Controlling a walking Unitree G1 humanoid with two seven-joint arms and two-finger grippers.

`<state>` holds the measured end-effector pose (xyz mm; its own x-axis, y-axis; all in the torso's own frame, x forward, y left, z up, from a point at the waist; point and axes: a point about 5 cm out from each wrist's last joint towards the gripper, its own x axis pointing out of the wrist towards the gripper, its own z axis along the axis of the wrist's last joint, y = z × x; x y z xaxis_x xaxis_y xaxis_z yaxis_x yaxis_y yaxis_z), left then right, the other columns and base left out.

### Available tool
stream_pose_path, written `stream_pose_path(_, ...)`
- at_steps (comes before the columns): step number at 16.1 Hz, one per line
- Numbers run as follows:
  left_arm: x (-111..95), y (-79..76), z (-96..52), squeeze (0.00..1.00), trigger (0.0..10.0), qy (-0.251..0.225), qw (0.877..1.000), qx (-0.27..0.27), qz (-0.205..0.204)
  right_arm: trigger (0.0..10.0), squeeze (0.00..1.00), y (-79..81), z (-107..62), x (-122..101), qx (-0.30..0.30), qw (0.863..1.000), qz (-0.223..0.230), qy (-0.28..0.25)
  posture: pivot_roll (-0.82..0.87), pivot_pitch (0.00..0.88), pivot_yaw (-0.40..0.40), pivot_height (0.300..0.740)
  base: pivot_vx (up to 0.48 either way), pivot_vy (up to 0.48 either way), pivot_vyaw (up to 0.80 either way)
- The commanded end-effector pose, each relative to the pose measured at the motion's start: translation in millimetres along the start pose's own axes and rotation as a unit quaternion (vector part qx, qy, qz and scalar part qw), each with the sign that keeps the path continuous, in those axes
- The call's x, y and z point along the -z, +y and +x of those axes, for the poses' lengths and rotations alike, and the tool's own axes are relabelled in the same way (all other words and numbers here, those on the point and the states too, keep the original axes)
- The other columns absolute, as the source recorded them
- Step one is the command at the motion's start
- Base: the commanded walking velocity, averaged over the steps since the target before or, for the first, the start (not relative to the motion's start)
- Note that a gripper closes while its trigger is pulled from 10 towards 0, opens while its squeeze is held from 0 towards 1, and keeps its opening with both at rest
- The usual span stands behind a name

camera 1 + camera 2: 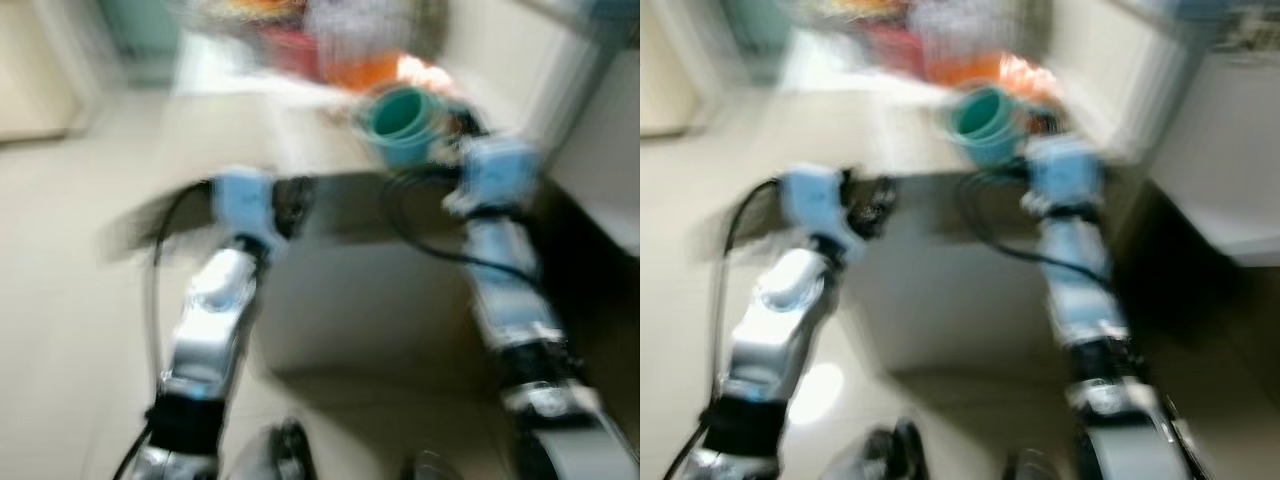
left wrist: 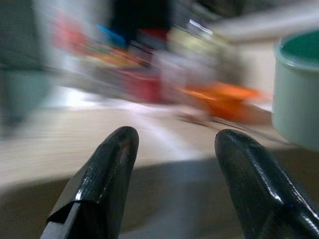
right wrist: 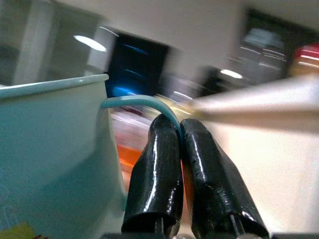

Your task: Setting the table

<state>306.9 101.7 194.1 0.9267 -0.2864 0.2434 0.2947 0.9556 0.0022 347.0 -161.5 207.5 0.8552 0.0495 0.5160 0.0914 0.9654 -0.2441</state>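
A teal mug (image 1: 403,125) hangs at the near edge of the pale surface (image 1: 250,135), its thin handle (image 3: 149,104) pinched between the pressed-together fingers of the right pincer (image 3: 182,130). The left pincer (image 2: 172,144) hovers spread and empty at the same edge, well apart from the mug. Blurred red and orange items (image 1: 340,55) crowd the surface's far side. Pale floor (image 1: 60,290) lies open to the left.

Pale glossy floor (image 1: 60,330) surrounds a blurred beige table (image 1: 260,140) bearing clutter.
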Motion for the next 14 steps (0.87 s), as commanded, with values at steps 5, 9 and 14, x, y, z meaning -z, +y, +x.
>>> stream_pose_path(5,12.2,6.0,-4.5,0.00,10.0,0.030,0.999,-0.013,0.009,0.0,0.00,18.8,-1.5,2.0,-0.021,1.000,0.003,0.015,-0.05,0.000,0.070,0.740,0.000,-0.480,0.00)
stream_pose_path(9,12.9,6.5,-4.5,0.00,10.0,0.034,0.999,-0.010,0.019,0.0,0.00,21.1,-3.0,4.4,-0.024,0.999,0.006,0.022,-0.05,0.000,0.075,0.740,0.000,-0.480,0.00)
stream_pose_path(14,15.1,4.1,-1.5,0.00,10.0,0.041,0.999,-0.010,0.032,0.0,0.00,22.8,-3.7,5.5,-0.029,0.999,0.004,0.022,-0.06,0.000,0.072,0.740,0.000,-0.472,0.00)
